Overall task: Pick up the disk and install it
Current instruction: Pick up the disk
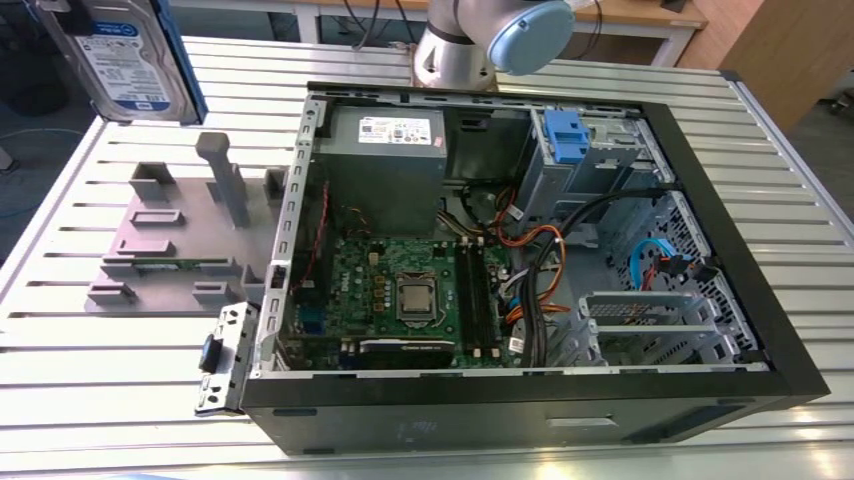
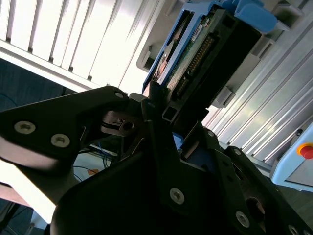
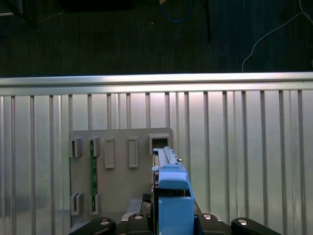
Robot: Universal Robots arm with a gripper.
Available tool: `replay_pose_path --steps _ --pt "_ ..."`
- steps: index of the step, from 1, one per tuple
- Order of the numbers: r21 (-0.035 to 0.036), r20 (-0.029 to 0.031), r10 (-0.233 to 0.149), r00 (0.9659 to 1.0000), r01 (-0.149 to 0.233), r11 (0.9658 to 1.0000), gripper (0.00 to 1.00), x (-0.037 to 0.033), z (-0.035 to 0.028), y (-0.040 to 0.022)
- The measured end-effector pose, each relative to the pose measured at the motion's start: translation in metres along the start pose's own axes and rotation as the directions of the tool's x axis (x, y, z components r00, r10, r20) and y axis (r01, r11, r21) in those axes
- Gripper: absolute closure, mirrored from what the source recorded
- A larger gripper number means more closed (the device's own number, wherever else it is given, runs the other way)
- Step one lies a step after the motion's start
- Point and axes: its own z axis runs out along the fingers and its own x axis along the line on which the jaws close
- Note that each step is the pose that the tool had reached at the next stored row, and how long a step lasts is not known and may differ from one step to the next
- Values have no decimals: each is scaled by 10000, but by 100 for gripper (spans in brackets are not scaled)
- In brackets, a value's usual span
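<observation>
One disk (image 2: 205, 49) is what my gripper (image 2: 164, 115) is clamping by its end, jaws pinching it narrow in the second wrist view. I am seeing it hanging edge-on over the grey stand (image 3: 117, 196) in the first wrist view. In the exterior view's upper left it is hovering above the counter (image 1: 107, 400), well apart from the open computer case (image 1: 534, 410).

1 disk (image 1: 127, 58), 1 stand (image 1: 150, 243), 1 case (image 1: 534, 398)
</observation>
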Motion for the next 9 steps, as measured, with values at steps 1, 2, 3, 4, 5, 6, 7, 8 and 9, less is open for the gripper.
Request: replay_pose_path --steps 1,2,3,4,5,6,7,8,9 --pt "0 0 0 10000 0 10000 64 0 -3 0" --pt "0 0 0 10000 0 10000 64 0 -5 0" --pt "0 0 0 10000 0 10000 64 0 -8 0" --pt "0 0 0 10000 0 10000 64 0 -11 0" --pt "0 0 0 10000 0 10000 64 0 -13 0" --pt "0 1 0 10000 0 10000 64 0 -16 0" --pt "0 0 0 10000 0 10000 64 0 -18 0" --pt "0 0 0 10000 0 10000 64 0 -21 0" --pt "0 0 0 10000 0 10000 64 0 -23 0"
